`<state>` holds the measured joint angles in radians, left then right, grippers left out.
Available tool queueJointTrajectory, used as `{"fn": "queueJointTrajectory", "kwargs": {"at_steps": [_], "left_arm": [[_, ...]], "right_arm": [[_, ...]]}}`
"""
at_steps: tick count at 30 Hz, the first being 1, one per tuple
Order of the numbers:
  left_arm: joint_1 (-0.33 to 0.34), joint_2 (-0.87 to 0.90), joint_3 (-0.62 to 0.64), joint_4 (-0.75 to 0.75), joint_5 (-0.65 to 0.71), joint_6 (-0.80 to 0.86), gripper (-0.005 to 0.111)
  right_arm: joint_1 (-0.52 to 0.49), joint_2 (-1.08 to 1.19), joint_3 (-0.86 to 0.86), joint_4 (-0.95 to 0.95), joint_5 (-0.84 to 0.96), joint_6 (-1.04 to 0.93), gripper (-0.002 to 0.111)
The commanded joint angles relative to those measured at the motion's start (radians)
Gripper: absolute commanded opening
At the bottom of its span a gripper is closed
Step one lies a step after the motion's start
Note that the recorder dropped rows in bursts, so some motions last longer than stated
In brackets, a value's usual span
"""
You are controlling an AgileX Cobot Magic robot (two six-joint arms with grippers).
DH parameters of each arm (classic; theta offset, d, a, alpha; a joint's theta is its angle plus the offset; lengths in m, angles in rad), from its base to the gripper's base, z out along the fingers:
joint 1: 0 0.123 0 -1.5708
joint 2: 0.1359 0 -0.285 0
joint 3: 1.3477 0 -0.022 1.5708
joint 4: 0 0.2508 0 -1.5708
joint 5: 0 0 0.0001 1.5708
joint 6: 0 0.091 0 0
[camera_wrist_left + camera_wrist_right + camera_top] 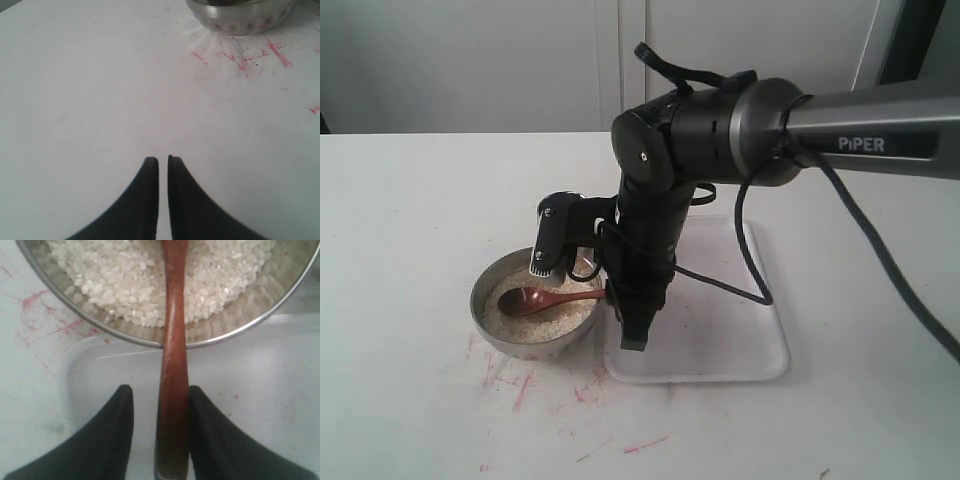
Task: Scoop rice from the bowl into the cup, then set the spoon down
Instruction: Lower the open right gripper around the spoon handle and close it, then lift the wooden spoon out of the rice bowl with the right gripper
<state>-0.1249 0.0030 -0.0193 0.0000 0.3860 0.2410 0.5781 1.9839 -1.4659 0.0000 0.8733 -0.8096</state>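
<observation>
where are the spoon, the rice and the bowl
spoon [173, 340], right wrist view, middle of the handle
rice [115, 280], right wrist view, grains beside the handle
bowl [525, 348], exterior view, front outer wall

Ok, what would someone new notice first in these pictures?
The big black arm dominates the exterior view, reaching down beside the steel bowl left of centre. In it, a dark wooden spoon lies on white rice, its handle inside the open right hand. Red scribbles mark the white table in front of the bowl.
</observation>
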Motion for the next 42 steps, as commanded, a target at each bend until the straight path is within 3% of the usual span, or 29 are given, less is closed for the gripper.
{"fn": "queueJointTrajectory", "kwargs": {"at_steps": [1, 8, 23, 31, 36, 42], "left_arm": [[-0.007, -0.003, 0.009, 0.0, 0.041, -0.006, 0.014], [-0.007, -0.003, 0.009, 0.0, 0.041, -0.006, 0.014], [-0.007, -0.003, 0.009, 0.0, 0.041, -0.006, 0.014], [-0.007, -0.003, 0.009, 0.0, 0.041, -0.006, 0.014], [-0.007, -0.003, 0.009, 0.0, 0.041, -0.006, 0.014], [-0.007, -0.003, 0.009, 0.0, 0.041, -0.006, 0.014]], "right_arm": [[0.002, -0.019, 0.0, 0.0, 0.002, 0.004, 0.03], [0.002, -0.019, 0.0, 0.0, 0.004, 0.004, 0.026], [0.002, -0.024, 0.0, -0.02, 0.017, 0.004, 0.0], [0.027, -0.154, 0.0, -0.253, 0.035, 0.06, 0.0], [0.143, -0.199, -0.019, -0.562, 0.127, 0.219, 0.0], [0.246, -0.195, -0.021, -0.767, 0.239, 0.342, 0.0]]}}
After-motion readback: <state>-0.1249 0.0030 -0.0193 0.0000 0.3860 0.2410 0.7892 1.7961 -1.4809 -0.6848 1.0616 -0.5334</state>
